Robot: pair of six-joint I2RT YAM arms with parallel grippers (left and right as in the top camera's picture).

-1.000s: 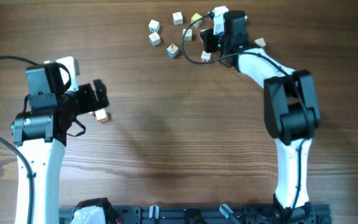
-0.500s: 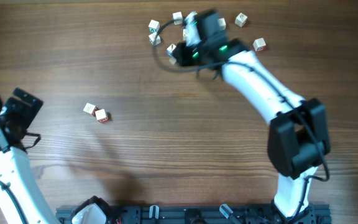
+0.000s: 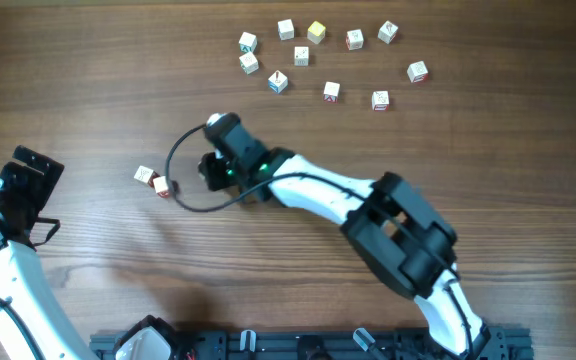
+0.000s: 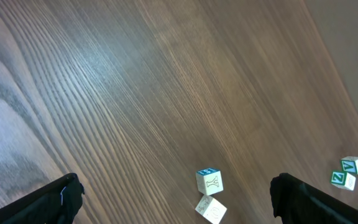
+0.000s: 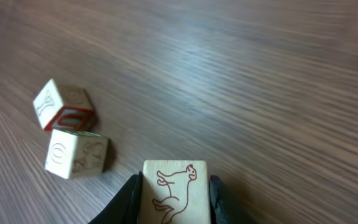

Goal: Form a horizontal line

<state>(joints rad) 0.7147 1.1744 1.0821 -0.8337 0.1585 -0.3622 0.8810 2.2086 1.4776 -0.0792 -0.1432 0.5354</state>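
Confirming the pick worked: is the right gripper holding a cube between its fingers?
Yes, in the right wrist view the fingers of the right gripper pinch a cube marked with a brown animal outline.

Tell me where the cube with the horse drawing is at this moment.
The horse cube sits at the bottom centre of the right wrist view, held by the right gripper; a red-edged cube and a pale cube lie left of it.
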